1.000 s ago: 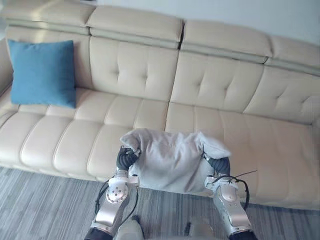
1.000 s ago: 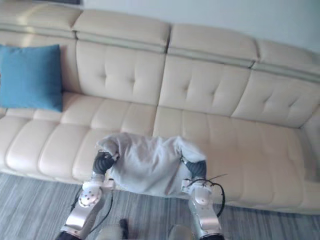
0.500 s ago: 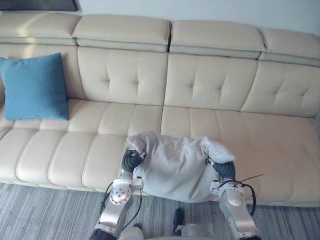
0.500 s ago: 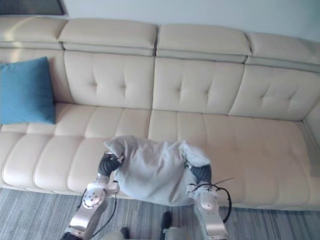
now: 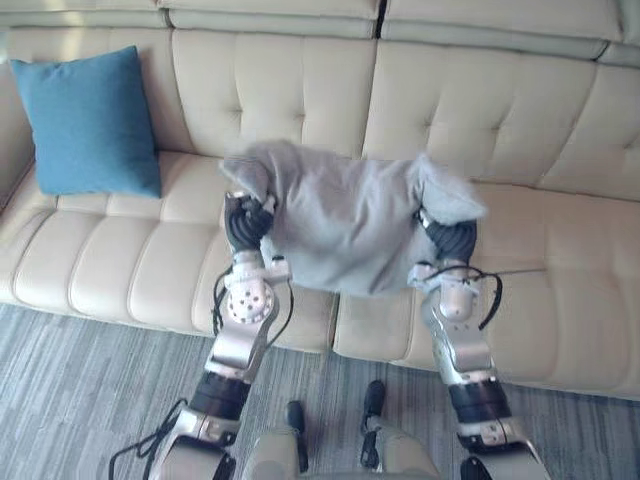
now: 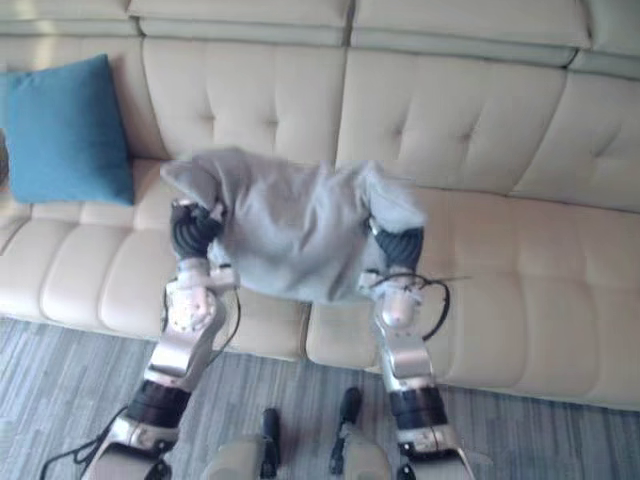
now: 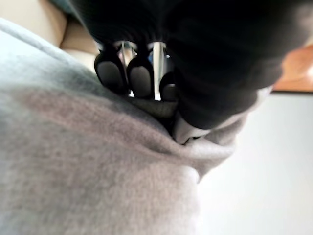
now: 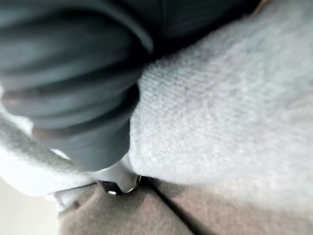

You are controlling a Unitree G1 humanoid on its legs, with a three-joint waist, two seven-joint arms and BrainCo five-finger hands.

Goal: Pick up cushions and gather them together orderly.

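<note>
A grey cushion (image 5: 345, 225) hangs above the sofa seat, held from both sides. My left hand (image 5: 243, 222) grips its left edge under a bunched corner. In the left wrist view the fingers (image 7: 129, 78) press into the grey fabric (image 7: 73, 161) and pinch a fold. My right hand (image 5: 452, 240) clamps the right edge. In the right wrist view its dark cover (image 8: 73, 73) is pressed tight against the cushion (image 8: 220, 107). A blue cushion (image 5: 90, 120) leans upright against the backrest at the sofa's left end.
The cream tufted sofa (image 5: 560, 260) spans the whole width, its seat bare between the blue cushion and the right end. Grey striped carpet (image 5: 60, 380) lies in front of the sofa.
Both arms have stretched out and lifted the grey cushion higher and further over the seat, towards the backrest. The camera has shifted closer and lower to the sofa.
</note>
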